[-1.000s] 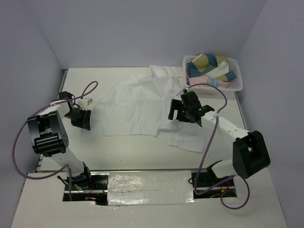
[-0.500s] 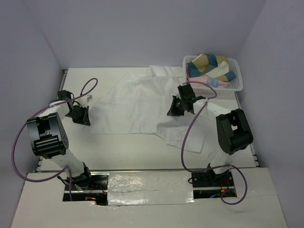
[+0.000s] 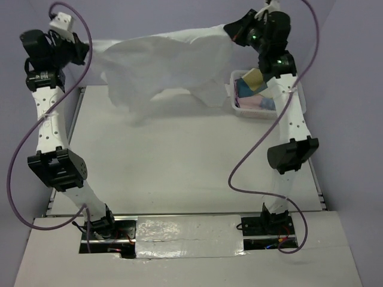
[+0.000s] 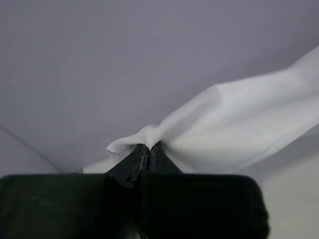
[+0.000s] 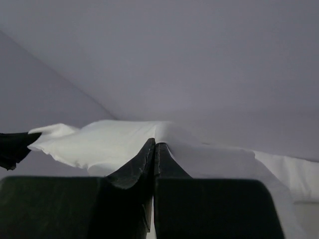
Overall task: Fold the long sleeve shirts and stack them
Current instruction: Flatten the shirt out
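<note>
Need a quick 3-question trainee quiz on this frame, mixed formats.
1. True or false: the white shirt lies flat on the table.
2. The left gripper and right gripper are: A both open; B both shut on the shirt; C one open, one shut.
3. Fill in: the white lattice basket stands on the ___ arm's side.
Key: 1 false, it hangs stretched between the grippers; 2 B; 3 right.

Two arms, same build: left arm (image 3: 48,128) and right arm (image 3: 291,116) had white link shells with rows of small holes and chunky black joint housings. A purple cable (image 3: 231,177) looped off each. Black bases (image 3: 96,226) sat at 6 o'clock in the top view. Left hand (image 4: 148,149) and right hand (image 5: 153,147) were matte black, with wedge fingers tapering to thin tips. A white block (image 3: 61,23) topped the left wrist.
</note>
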Robot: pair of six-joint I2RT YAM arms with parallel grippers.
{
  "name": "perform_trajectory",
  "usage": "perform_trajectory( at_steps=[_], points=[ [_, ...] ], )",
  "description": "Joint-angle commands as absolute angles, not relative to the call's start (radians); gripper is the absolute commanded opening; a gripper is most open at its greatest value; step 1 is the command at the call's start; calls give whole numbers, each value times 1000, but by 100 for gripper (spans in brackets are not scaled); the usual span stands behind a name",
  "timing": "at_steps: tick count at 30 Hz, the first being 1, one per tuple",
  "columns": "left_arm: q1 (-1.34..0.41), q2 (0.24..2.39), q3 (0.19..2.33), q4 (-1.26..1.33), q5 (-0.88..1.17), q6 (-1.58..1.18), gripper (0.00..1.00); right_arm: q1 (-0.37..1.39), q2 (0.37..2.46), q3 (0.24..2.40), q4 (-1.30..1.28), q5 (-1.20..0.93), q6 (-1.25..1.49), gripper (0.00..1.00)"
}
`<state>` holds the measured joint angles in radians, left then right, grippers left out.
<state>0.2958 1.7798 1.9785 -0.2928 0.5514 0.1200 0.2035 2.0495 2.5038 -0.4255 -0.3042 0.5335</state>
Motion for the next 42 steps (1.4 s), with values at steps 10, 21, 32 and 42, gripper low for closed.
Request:
perform_trajectory(
  at_steps=[10,21,32,42],
  points=[
    [344,1698,2025,-483,710,127,0,170,1657,2050,-428,-434,453,0],
    [472,1520,1607,-1086,532,667,0,236,1194,1254,-471,-450,400,0],
    [479,1650,1212,-888,453,594,0,353,1585,1234,-253,-348,546,0],
    [472,1813,1305,-867,497,544,38,348,2132,2069,-671,-266,413,68]
  ],
)
